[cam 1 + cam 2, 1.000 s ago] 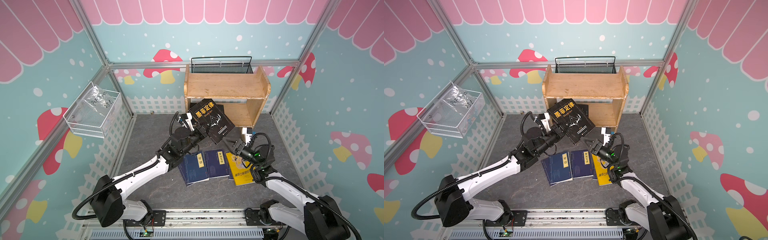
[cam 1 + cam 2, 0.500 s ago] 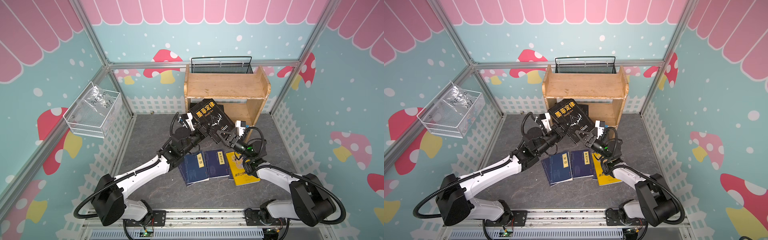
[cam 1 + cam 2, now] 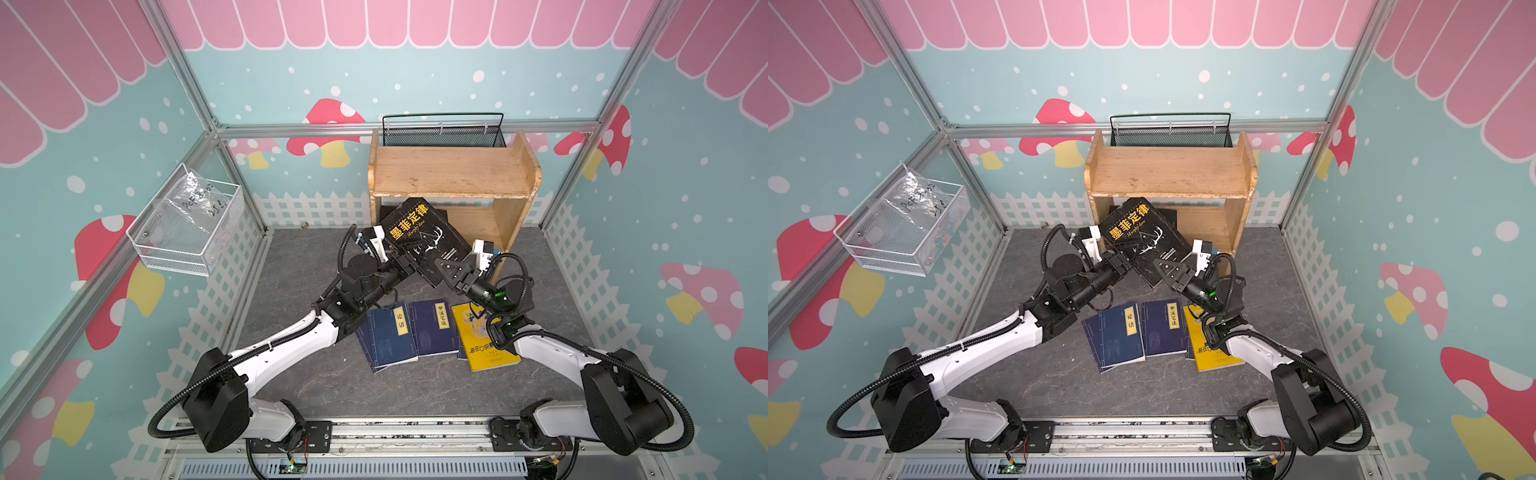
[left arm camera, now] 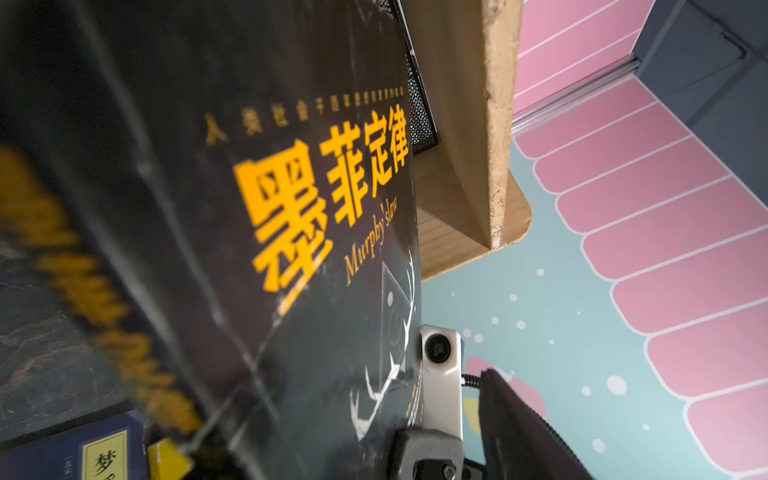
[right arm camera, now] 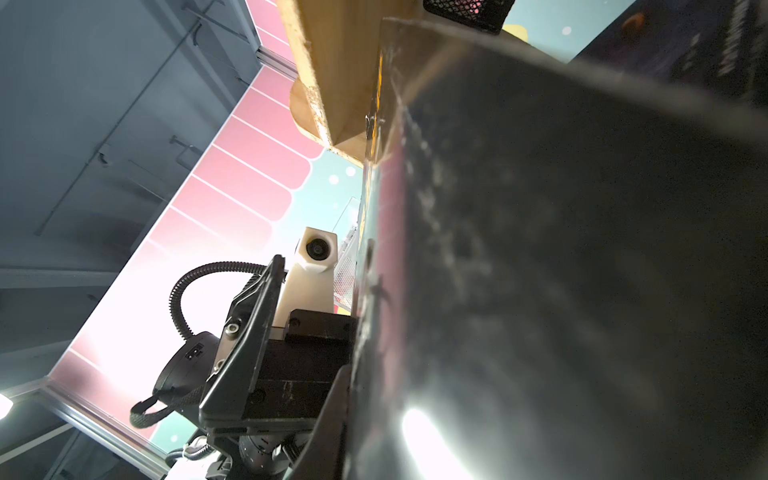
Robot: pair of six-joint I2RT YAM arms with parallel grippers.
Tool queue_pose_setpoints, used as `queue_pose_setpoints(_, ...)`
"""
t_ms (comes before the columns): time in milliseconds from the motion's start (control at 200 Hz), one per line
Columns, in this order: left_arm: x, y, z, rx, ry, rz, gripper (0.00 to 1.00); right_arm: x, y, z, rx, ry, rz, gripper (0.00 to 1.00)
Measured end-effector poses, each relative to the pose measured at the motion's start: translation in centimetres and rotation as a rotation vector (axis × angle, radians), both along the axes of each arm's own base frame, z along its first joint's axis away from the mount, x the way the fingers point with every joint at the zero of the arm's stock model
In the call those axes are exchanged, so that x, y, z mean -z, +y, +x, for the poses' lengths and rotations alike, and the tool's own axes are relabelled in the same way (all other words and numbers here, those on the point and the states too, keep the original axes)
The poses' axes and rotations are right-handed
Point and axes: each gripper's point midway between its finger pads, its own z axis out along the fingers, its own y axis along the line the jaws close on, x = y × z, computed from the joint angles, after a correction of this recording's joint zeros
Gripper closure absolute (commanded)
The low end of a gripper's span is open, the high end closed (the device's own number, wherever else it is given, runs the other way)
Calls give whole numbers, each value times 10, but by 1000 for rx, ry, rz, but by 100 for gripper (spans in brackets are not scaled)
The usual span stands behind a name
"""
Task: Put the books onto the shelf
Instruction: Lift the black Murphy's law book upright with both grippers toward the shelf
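Right gripper point(image 3: 444, 265) now pinches the antler book point(image 3: 417, 226) at five o'clock; left gripper point(image 3: 409, 259) has spread, so placing it on the shelf point(image 3: 451, 170) passes rightward.

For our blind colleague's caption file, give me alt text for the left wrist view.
A black antler book with an orange title fills most of the frame, tilted before the wooden shelf; the right gripper clamps its edge.

Black antler book point(image 3: 419, 232) tilted before wooden shelf point(image 3: 453, 174) — navy books point(image 3: 390, 338), yellow book point(image 3: 478, 353) flat nearby.
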Motion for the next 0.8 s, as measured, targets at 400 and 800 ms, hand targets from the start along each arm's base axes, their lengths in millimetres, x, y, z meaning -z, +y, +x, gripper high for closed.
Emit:
queue_pose_setpoints(400, -6, 69, 1, -9, -61, 103, 21, -3, -38, 1, -34, 37, -119, 85)
queue_pose_setpoints(800, 21, 54, -12, 204, -55, 201, 21, -12, -37, -20, -149, 1, -170, 84)
